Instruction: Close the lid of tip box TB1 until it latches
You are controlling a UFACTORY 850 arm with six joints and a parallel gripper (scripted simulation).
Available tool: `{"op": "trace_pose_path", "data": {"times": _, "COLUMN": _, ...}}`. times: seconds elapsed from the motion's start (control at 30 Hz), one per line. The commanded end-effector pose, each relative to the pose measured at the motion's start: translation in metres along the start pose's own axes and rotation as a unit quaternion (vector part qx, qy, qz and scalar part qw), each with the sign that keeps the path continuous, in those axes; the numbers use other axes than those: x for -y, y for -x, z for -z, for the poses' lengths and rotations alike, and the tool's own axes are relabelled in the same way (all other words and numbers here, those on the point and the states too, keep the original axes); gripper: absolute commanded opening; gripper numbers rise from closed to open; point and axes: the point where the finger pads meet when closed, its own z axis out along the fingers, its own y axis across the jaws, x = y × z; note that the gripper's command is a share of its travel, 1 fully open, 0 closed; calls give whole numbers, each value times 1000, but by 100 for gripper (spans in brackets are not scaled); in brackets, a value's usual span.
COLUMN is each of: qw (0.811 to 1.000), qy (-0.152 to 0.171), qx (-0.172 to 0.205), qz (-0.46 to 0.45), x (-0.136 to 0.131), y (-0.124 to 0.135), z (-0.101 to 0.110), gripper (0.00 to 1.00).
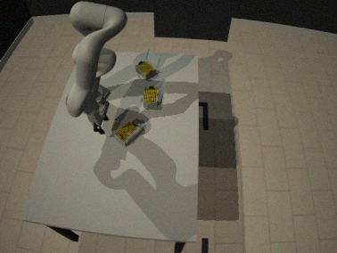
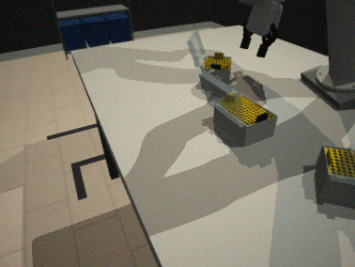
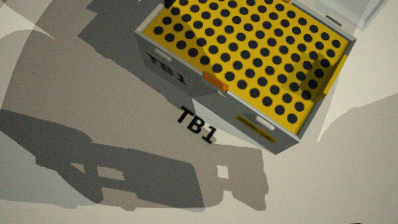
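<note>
The tip box TB1 (image 1: 128, 131) (image 2: 217, 63) (image 3: 250, 55) is grey with a yellow rack of holes. It stands flat on the white bench (image 1: 80, 187) (image 2: 197, 188) (image 3: 75, 85). Its clear lid (image 2: 196, 44) (image 3: 345, 10) stands open on the far side. An orange latch tab (image 3: 216, 82) sits on its front edge, and the label TB1 (image 3: 197, 125) is printed on the bench in front of it. My gripper (image 1: 100, 126) (image 2: 254, 43) is open and empty. It hangs a little above the bench, in front of the box and apart from it. Its fingers are out of the wrist view.
Two more grey tip boxes with yellow racks stand on the bench in a row beyond TB1: the middle one (image 1: 152, 95) (image 2: 244, 113) and the far one (image 1: 146, 68) (image 2: 340, 164). The arm's base (image 2: 329, 85) stands beside the row. Blue bins (image 2: 94, 28) stand off the bench.
</note>
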Motion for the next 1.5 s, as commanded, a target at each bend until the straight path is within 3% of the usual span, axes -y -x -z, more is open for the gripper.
{"op": "trace_pose_path", "data": {"times": 0.0, "qw": 1000, "qy": -6, "qx": -2, "qz": -1, "x": -1, "y": -7, "z": 25, "gripper": 100}}
{"op": "trace_pose_path", "data": {"times": 0.63, "qw": 1000, "qy": -6, "qx": -1, "qz": -1, "x": -2, "y": -29, "z": 108, "gripper": 100}}
{"op": "trace_pose_path", "data": {"times": 1.03, "qw": 1000, "qy": -6, "qx": -1, "qz": -1, "x": -2, "y": -29, "z": 108, "gripper": 100}}
{"op": "trace_pose_path", "data": {"times": 1.07, "qw": 1000, "qy": -6, "qx": -1, "qz": -1, "x": -2, "y": -29, "z": 108, "gripper": 0}}
{"op": "trace_pose_path", "data": {"times": 1.47, "qw": 1000, "qy": -6, "qx": -1, "qz": -1, "x": -2, "y": -29, "z": 108, "gripper": 0}}
